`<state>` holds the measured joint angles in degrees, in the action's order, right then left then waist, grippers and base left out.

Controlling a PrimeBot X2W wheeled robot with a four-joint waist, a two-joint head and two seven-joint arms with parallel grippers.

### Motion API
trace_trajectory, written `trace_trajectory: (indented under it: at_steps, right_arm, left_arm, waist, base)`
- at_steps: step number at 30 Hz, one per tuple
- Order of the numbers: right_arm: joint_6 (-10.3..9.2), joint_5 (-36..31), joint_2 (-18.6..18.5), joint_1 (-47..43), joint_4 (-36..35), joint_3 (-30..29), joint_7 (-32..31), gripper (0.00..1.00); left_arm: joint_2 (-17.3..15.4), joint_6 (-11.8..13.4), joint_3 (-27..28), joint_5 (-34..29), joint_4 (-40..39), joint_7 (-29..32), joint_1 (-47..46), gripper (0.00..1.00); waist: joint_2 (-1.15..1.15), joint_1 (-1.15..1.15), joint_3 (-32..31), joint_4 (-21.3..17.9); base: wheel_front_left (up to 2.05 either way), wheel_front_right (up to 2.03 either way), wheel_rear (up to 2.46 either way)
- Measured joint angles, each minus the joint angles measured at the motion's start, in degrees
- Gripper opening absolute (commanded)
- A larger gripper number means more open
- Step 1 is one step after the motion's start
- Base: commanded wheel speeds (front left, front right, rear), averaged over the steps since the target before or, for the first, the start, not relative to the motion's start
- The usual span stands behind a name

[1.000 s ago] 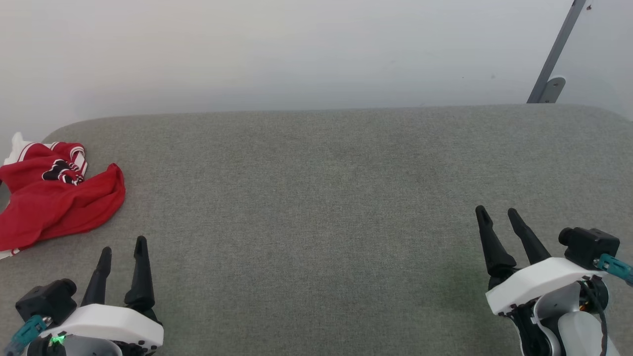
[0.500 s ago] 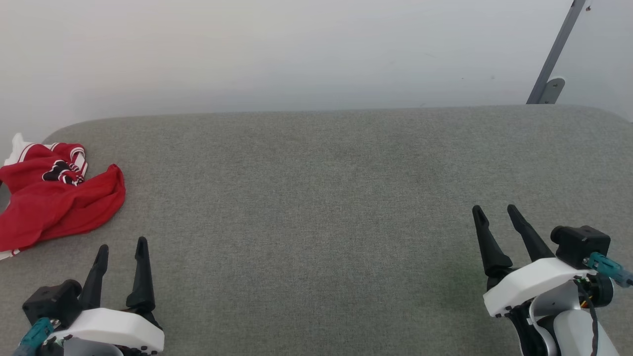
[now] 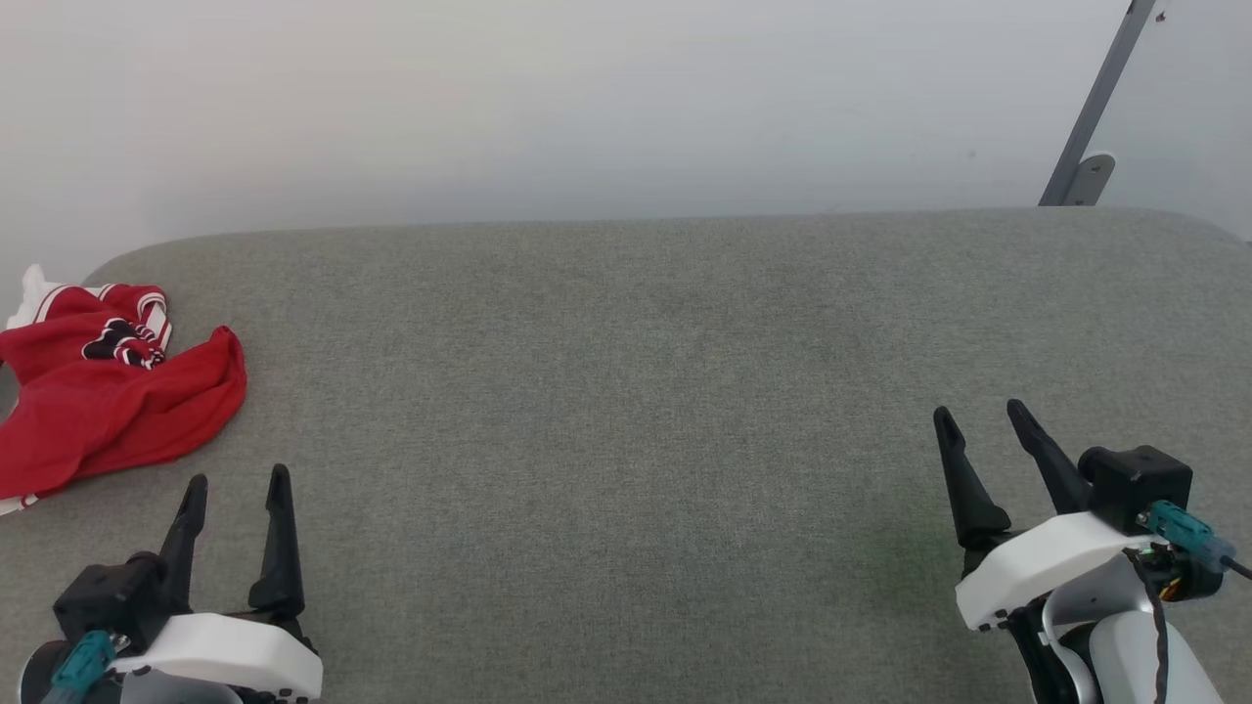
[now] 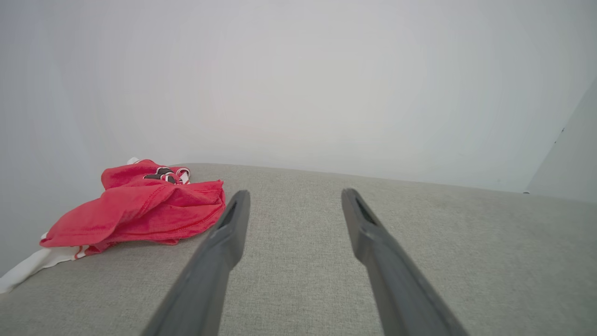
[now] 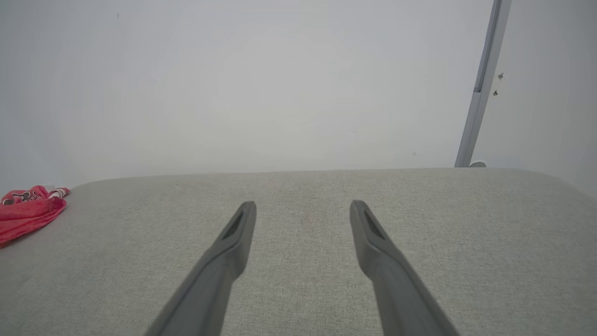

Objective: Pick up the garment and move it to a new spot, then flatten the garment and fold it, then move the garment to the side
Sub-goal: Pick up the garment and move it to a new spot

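Risk of a slide off the left edge

The red jersey T-shirt (image 3: 108,401) lies crumpled at the far left of the grey table (image 3: 626,391), bunched in thick folds with its black-and-white graphic (image 3: 112,342) showing on top. One white sleeve (image 4: 28,270) trails toward the table's left rim. The head view cuts the heap off there, so how much hangs over cannot be told. The left pincer (image 3: 240,476) hovers near the front edge, just to the near right of the heap, its fingers apart and empty. The right pincer (image 3: 980,409) sits at the right side, well apart from the shirt, its fingers likewise spread with nothing between them.

The likeliest slip, as I judge it, is a push instead of a pinch. If the left pincer comes in low from the right, its fingers could shove the heap leftward and tip it over the rim. A shallow grip might catch a single top layer, so the shirt would unroll and drag, or drop midway to the new spot. A deep grip could dig the fingertips into the table's woven cover and snag. Taking a blind handful of folds would also leave the shirt twisted, making the later flattening harder. The right pincer is too distant to steady anything unless it crosses the whole table.
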<state>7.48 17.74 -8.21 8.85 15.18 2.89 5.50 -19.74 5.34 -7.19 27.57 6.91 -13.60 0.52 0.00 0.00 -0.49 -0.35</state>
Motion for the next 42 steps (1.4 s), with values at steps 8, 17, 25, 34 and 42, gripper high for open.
trace_trajectory:
  at_steps: [8,17,25,34,42]
  right_arm:
    - [0.00,-3.23,0.00,0.03,-0.13,-0.01,0.52,1.00]
    - [0.01,-4.82,-0.04,0.03,-0.30,-0.38,0.66,1.00]
    - [0.01,-5.10,-0.03,0.01,-0.54,-0.31,0.66,1.00]
    - [0.01,-5.10,-0.27,-0.04,-0.44,1.27,0.57,1.00]
    - [0.01,-4.57,-0.27,-0.04,0.03,4.35,0.22,1.00]
  left_arm:
    - [-0.71,0.49,-0.70,-2.20,-0.33,-0.62,0.59,1.00]
    - [-1.13,0.70,-1.08,-2.94,-0.57,-1.04,0.63,1.00]
    - [-0.94,0.70,-0.99,-2.33,-0.54,-1.08,0.63,1.00]
    - [-0.93,1.24,0.89,0.16,0.02,-0.71,0.63,1.00]
    - [-1.74,1.91,1.37,0.68,0.19,0.46,0.68,1.00]
  waist:
    - [0.00,0.00,-0.04,-0.11]
    - [0.00,0.00,-0.04,-0.09]
    - [0.00,0.00,0.01,-0.06]
    - [0.00,0.00,-0.39,2.89]
    - [0.00,0.00,-1.22,8.94]
  base:
    - [0.00,0.00,0.00]
    - [0.00,0.00,0.00]
    - [0.00,0.00,0.00]
    - [0.00,0.00,0.00]
    - [0.00,0.00,0.00]
